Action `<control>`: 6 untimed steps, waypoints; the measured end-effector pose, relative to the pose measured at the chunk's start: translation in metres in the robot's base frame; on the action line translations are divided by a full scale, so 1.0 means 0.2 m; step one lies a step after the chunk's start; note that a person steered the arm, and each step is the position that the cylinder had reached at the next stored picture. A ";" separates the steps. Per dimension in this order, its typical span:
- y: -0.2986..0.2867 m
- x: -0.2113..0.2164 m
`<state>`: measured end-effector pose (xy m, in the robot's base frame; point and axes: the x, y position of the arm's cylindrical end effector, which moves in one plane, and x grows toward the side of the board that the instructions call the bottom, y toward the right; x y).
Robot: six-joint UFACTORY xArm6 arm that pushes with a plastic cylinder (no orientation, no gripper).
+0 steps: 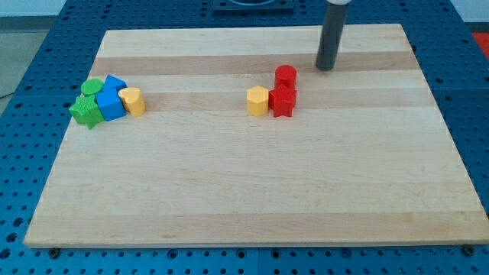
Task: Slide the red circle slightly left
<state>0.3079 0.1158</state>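
Note:
The red circle (286, 76) stands on the wooden board (252, 191), right of centre near the view's top. A red star-shaped block (282, 101) touches it just below, and a yellow hexagon (258, 101) sits against that block's left side. My tip (326, 68) is on the board to the right of the red circle and slightly above it, a short gap away, not touching it.
A cluster lies at the view's left: a green circle (92, 87), a green star (86, 111), two blue blocks (114, 83) (111, 105) and a yellow block (133, 100). Blue perforated table surrounds the board.

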 end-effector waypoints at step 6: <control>-0.37 0.20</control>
